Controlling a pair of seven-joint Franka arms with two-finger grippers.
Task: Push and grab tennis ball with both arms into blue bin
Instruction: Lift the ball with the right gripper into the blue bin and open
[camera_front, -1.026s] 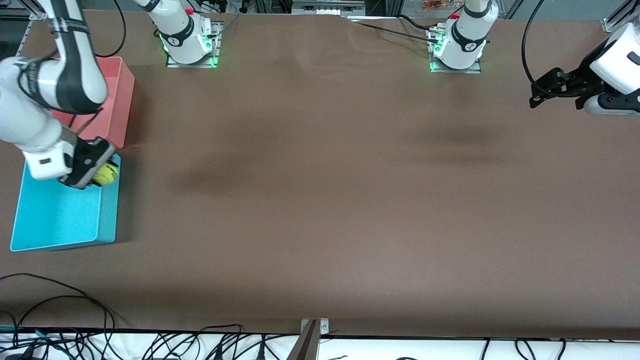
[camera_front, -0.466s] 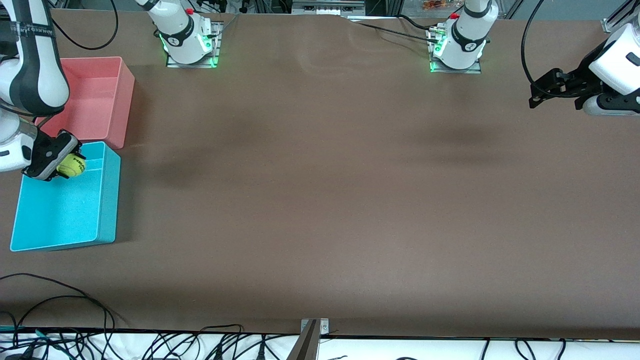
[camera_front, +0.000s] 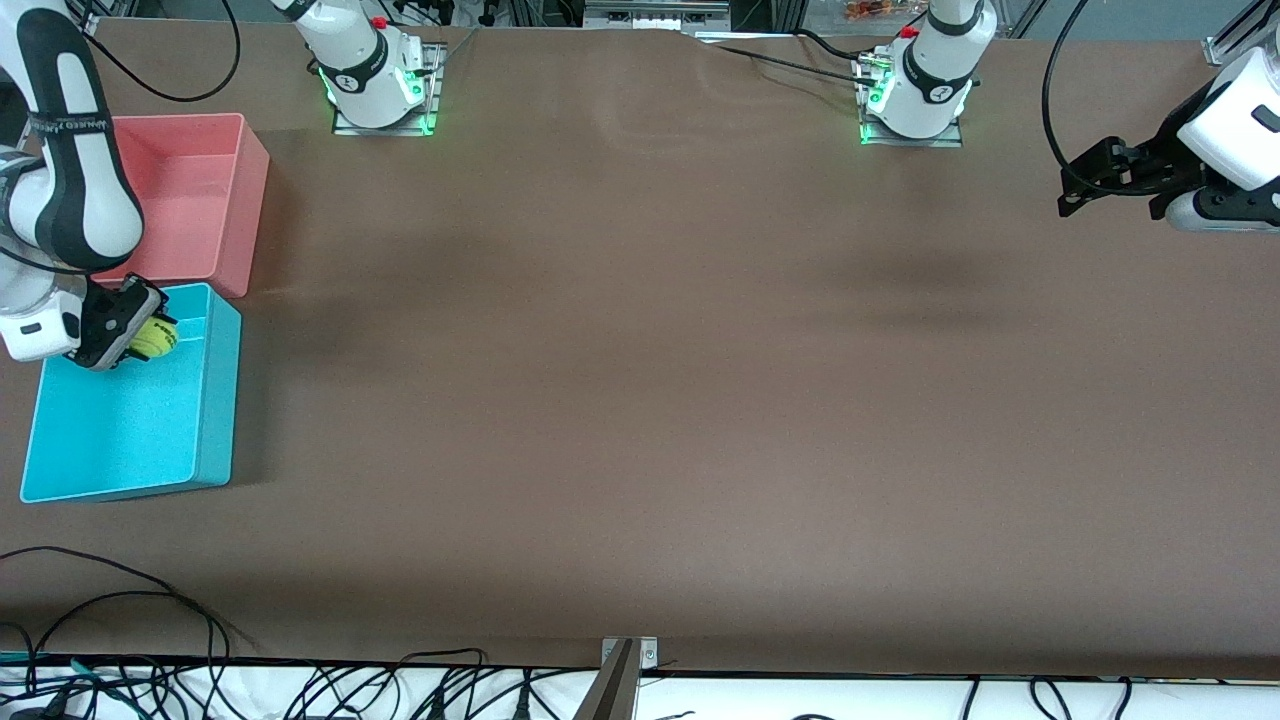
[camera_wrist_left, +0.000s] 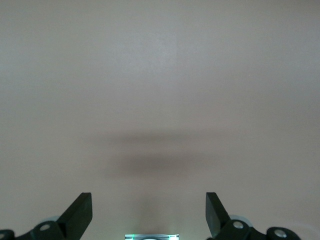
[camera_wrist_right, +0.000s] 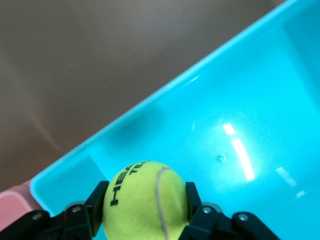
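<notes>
The yellow-green tennis ball (camera_front: 153, 337) (camera_wrist_right: 147, 200) with a dark logo is clamped between the fingers of my right gripper (camera_front: 140, 335) (camera_wrist_right: 146, 200). It hangs over the corner of the blue bin (camera_front: 215, 400) (camera_wrist_right: 260, 100) closest to the pink tub, inside the rim. The bin holds nothing else that I can see. My left gripper (camera_front: 1085, 185) (camera_wrist_left: 149, 215) is open with nothing between its fingers, held up over bare table at the left arm's end, where that arm waits.
A pink tub (camera_front: 245, 190) stands against the blue bin, farther from the front camera. Cables (camera_front: 120, 600) trail along the table's near edge. Both arm bases (camera_front: 380, 80) (camera_front: 915, 90) stand at the table's back edge.
My right gripper carried the ball from the bin's rim toward the table's end, then settled lower over the bin's inside corner. The left arm has barely moved.
</notes>
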